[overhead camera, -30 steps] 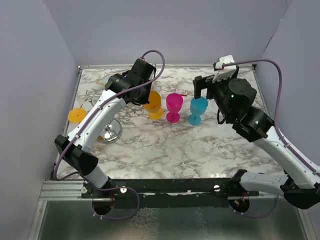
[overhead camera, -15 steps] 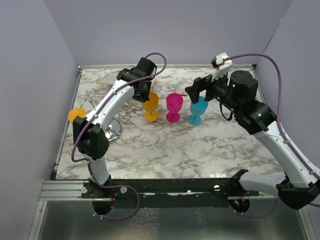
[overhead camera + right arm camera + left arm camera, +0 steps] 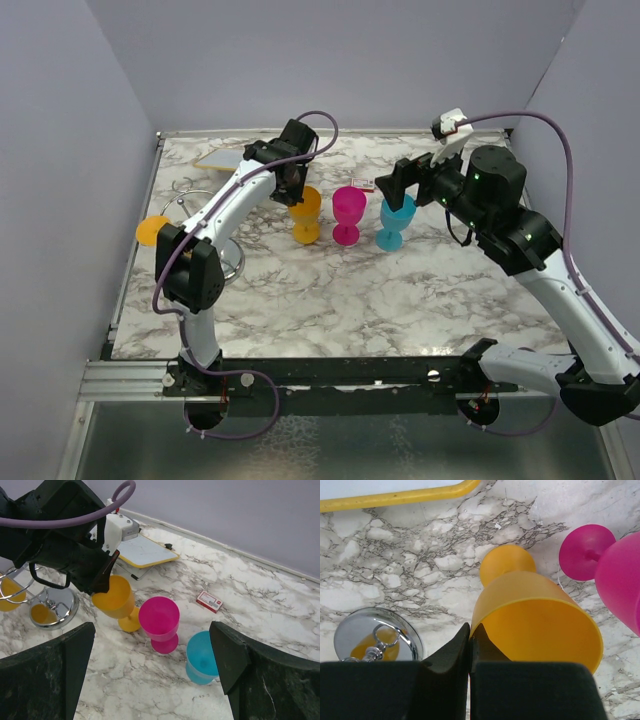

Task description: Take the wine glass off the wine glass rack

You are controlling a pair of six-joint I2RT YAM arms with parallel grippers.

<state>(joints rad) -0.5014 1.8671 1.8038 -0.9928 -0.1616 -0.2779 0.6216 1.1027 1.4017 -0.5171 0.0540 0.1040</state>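
Observation:
An orange wine glass (image 3: pixel 303 211) stands upright on the marble, left of the pink glass (image 3: pixel 349 208). My left gripper (image 3: pixel 293 190) is shut on its rim (image 3: pixel 469 627), the bowl (image 3: pixel 535 615) spreading to the right of the fingers. The chrome wine glass rack (image 3: pixel 228 262) stands at the left, largely behind my left arm. Its domed base (image 3: pixel 375 635) shows in the left wrist view, and another orange glass (image 3: pixel 152 230) hangs from its wire arm. My right gripper (image 3: pixel 402 186) hovers open above the blue glass (image 3: pixel 396 215), holding nothing (image 3: pixel 152 626).
A yellow-edged board (image 3: pixel 218 158) lies at the back left, near the wall. A small red and white box (image 3: pixel 364 184) lies behind the pink glass. The three glasses stand in a row mid-table. Grey walls close the left, back and right sides.
The orange glass went from tilted in my left gripper to upright with its foot on the marble. My left arm moved down. The right gripper swung slightly left, still open.

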